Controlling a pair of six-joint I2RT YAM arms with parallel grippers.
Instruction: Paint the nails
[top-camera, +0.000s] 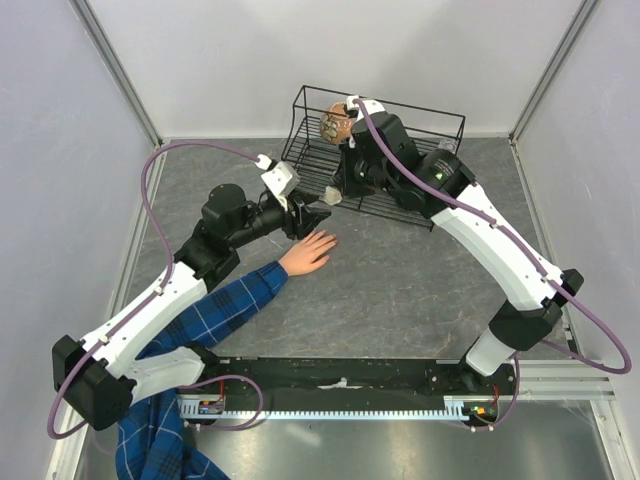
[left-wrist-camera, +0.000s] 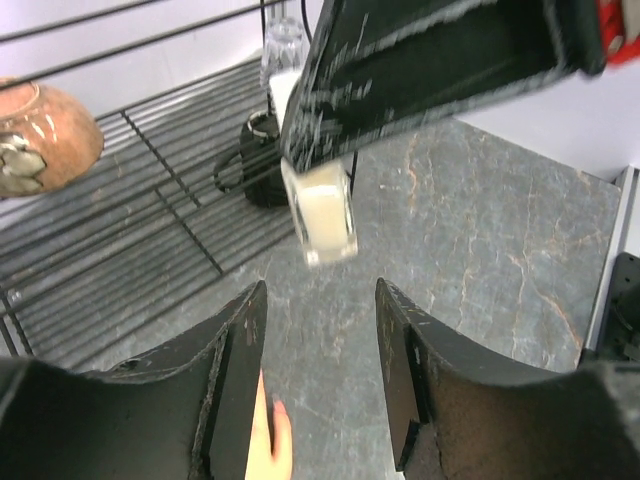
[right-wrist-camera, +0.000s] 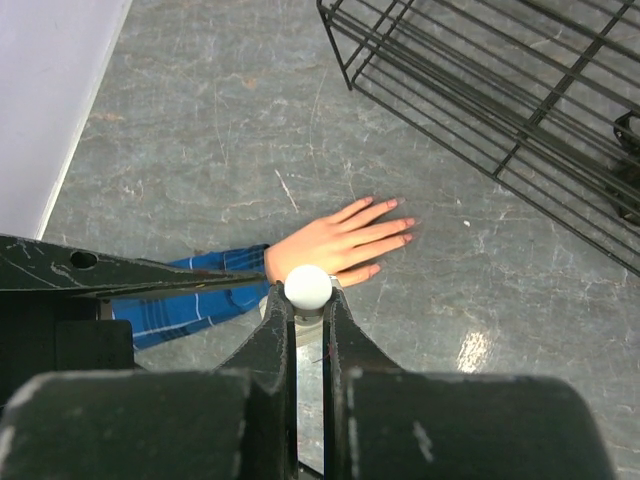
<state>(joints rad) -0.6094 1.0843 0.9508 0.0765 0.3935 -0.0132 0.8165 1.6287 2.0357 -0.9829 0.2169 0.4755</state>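
Opening the polish is the step in hand. The right pincer (right-wrist-camera: 308, 300) pinches the small bottle (left-wrist-camera: 322, 215) by its white cap. The left pincer (left-wrist-camera: 320, 295) is spread and empty, and next needs to close squarely on the glass body. The nails (right-wrist-camera: 408, 222) lie on the counter (top-camera: 420, 290), at 6 o'clock from it.

Bright, even light — soft shadows; glare patch on table (right-wrist-camera: 470, 350) (right wrist view); left wrist foreground blurred.
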